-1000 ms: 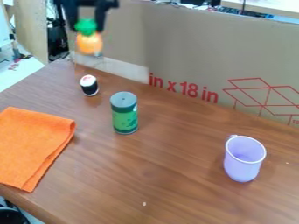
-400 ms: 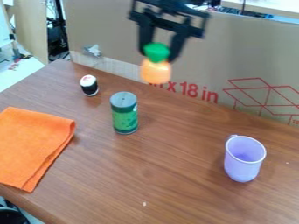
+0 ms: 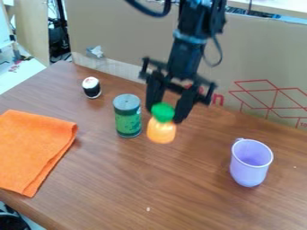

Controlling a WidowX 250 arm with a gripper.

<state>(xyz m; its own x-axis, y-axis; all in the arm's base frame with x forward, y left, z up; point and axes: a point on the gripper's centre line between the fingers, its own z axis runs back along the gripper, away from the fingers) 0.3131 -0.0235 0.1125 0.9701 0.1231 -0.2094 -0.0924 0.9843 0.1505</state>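
My gripper (image 3: 169,110) hangs in the middle of the view, just right of the green can. It is shut on an orange toy bottle (image 3: 161,131) by its green top, and the orange body points down. The green can (image 3: 128,121) with a grey lid stands upright on the table. Farther back on the left is a small sushi-like piece (image 3: 92,88), black with a white top. A light purple cup (image 3: 251,162) stands upright on the right, its handle turned toward the back.
An orange cloth (image 3: 35,150) lies folded at the left of the brown wooden table (image 3: 180,193). A large cardboard panel (image 3: 120,40) with red print stands along the table's back edge.
From the upper left, my gripper has moved right and then down toward the table, carrying the orange bottle with it. The can, cup, cloth and sushi-like piece have not moved.
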